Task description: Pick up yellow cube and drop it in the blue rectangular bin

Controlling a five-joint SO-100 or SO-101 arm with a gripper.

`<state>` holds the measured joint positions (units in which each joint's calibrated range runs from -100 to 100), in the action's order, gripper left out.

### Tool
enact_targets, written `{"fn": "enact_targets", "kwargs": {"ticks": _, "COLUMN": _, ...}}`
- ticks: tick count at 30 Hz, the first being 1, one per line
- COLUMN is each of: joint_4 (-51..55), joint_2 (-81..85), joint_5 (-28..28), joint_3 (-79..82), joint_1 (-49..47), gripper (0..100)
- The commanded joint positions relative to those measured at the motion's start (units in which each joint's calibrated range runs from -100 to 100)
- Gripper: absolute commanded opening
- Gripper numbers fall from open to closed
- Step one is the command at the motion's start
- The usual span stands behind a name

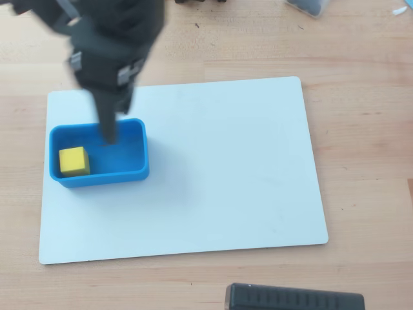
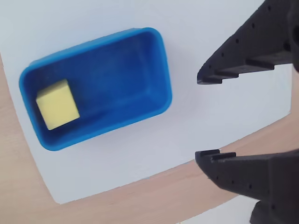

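Yellow cube sat inside the blue rectangular bin, tucked at the nine o'clock end in the wrist view. Gripper hung released, jaws wide apart and empty, off toward three o'clock. Drop looked done. Only risk judged: clipped bin wall on a low retreat, dragging it across the white board.

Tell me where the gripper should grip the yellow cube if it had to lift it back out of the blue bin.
Probably from straight above, closing on two opposite side faces of the yellow cube. It rests flat on the floor of the blue bin, near one end wall, so sideways approach is blocked. One finger must slip between cube and wall. The gripper is open and empty.
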<state>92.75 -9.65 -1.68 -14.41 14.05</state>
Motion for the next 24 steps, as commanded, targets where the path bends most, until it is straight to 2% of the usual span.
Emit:
{"fn": "enact_targets", "kwargs": {"ticks": 1, "joint_4": -3.82, "joint_2": 20.01, "joint_5": 0.59, "joint_3": 9.41, "joint_1": -6.68, "gripper": 14}}
{"fn": "enact_targets", "kwargs": {"ticks": 9, "joint_4": -11.41, "joint_2": 35.62, "joint_5": 0.68, "joint_3": 31.5, "joint_1": -12.42, "gripper": 0}}
{"fn": "enact_targets", "kwargs": {"ticks": 24, "joint_4": -33.05, "joint_2": 64.88, "joint_5": 2.83, "joint_3": 75.04, "joint_1": -14.14, "gripper": 0}}
